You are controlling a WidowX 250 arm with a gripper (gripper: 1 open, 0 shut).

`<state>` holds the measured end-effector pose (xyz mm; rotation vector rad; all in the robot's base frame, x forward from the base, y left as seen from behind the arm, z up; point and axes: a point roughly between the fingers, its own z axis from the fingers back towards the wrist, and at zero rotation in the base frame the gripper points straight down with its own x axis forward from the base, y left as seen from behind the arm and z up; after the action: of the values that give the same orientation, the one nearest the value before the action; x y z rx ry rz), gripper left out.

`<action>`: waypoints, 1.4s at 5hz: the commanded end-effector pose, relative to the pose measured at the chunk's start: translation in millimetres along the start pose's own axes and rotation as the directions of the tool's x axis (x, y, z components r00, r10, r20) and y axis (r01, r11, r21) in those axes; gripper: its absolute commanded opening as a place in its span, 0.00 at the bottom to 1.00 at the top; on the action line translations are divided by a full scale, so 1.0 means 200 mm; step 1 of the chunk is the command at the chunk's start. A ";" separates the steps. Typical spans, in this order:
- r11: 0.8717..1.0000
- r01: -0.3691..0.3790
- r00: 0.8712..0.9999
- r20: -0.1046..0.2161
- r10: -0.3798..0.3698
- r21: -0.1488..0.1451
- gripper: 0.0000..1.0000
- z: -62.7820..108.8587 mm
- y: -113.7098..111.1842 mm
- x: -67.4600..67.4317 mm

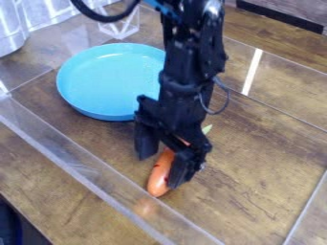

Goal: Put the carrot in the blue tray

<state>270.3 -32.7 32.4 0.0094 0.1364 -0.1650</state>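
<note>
The orange carrot [161, 178] lies on the wooden table near the front, only its lower tip showing below the arm. My black gripper [170, 164] points straight down over it, open, with one finger on each side of the carrot's body. The carrot's green top is hidden behind the gripper. I cannot tell whether the fingers touch it. The round blue tray [102, 81] sits empty at the back left, a short way from the gripper.
A clear plastic wall [76, 163] runs along the table's front left edge. A grey patterned cloth lies at the far left corner. Bare wooden tabletop [269, 144] lies to the right of the arm.
</note>
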 end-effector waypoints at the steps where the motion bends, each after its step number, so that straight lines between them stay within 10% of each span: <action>1: 1.000 0.028 0.999 0.021 -0.028 0.013 1.00 -0.02 -0.02 0.03; 7: 0.998 0.054 0.998 -0.012 -0.054 0.009 1.00 -0.02 -0.03 0.07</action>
<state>276.6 -34.8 18.8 0.0184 0.1853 -0.1946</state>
